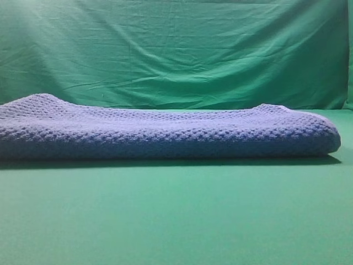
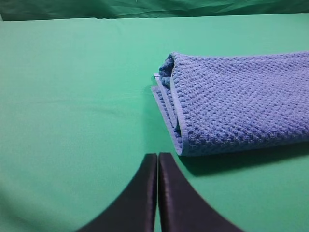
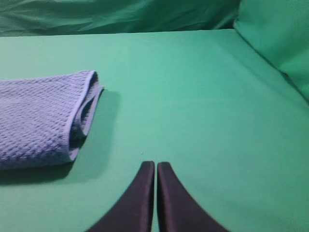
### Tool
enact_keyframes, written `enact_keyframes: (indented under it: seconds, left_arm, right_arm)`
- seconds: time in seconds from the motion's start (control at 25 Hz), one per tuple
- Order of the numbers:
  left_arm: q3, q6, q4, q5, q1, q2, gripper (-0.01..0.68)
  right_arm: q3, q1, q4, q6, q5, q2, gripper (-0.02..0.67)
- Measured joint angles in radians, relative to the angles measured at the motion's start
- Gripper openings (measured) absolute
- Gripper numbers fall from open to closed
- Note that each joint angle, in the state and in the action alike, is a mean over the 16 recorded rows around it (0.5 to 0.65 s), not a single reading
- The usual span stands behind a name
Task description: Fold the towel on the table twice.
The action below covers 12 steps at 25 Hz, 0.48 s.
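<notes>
Your towel (image 1: 165,132) lay folded on the table (image 1: 176,221), its long axis running left to right. Both the left gripper (image 2: 158,162) and right gripper (image 3: 156,169) hovered with jaws pressed together, empty. The towel's ends sat inboard and ahead of each, the left arm appearing nearer.

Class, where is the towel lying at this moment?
The towel lies folded on the table, spanning the high view in front of the backdrop. It sits ahead and right of the left gripper, ahead and left of the right gripper.

a wrinkled green backdrop cloth (image 1: 176,49) hangs across the back, creased and draped, lit brighter toward upper left.
</notes>
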Motion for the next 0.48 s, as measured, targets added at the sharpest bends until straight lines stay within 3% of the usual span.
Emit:
enact_keyframes:
  seconds: [0.48]
  left_arm:
    - [0.000,0.000,0.000,0.002,0.000,0.000,0.000]
  right_arm:
    - [0.000,-0.058,0.000,0.000,0.000,-0.001,0.000]
